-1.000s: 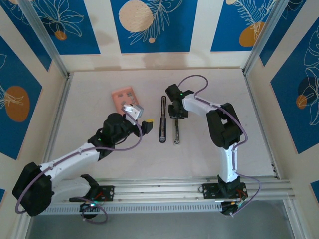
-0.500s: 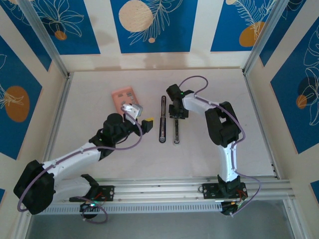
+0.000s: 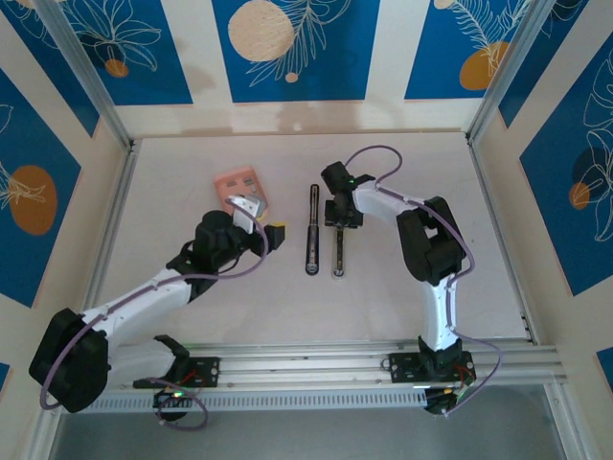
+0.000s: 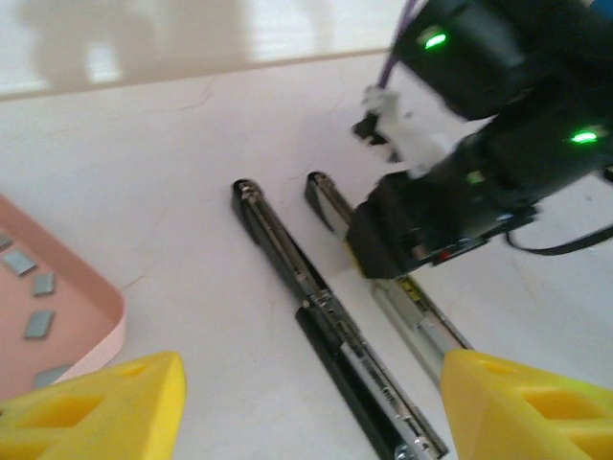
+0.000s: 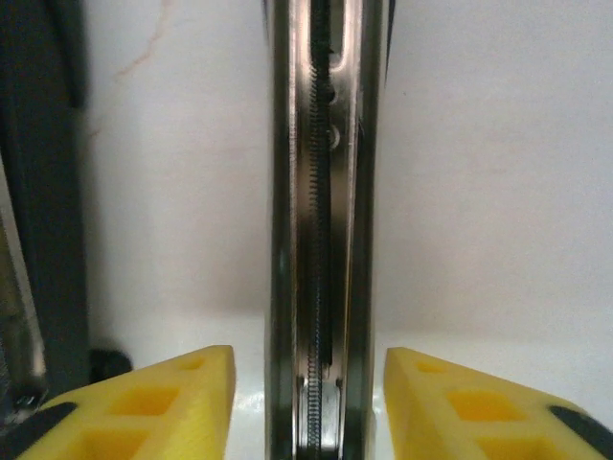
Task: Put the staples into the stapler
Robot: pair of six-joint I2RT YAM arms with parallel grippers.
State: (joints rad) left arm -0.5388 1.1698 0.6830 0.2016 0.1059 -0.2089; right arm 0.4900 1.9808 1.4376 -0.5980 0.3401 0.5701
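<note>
left gripper (image 4: pixel 314 383): fingers spread, empty | left wrist: staples (image 4: pixel 40 323) lie in pink box (image 4: pixel 91 321) | right wrist: right gripper (image 5: pixel 308 369) fingers spread astride silvery bar (image 5: pixel 316 192), untouching

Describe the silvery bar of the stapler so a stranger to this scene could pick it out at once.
Near the middle of the pale table, two slim bars lie side by side, running front to back. The silvery bar is the right-hand one, straddled by the right gripper. Unlike the black bar beside it, it is shiny metal with a spring down its open channel.
</note>
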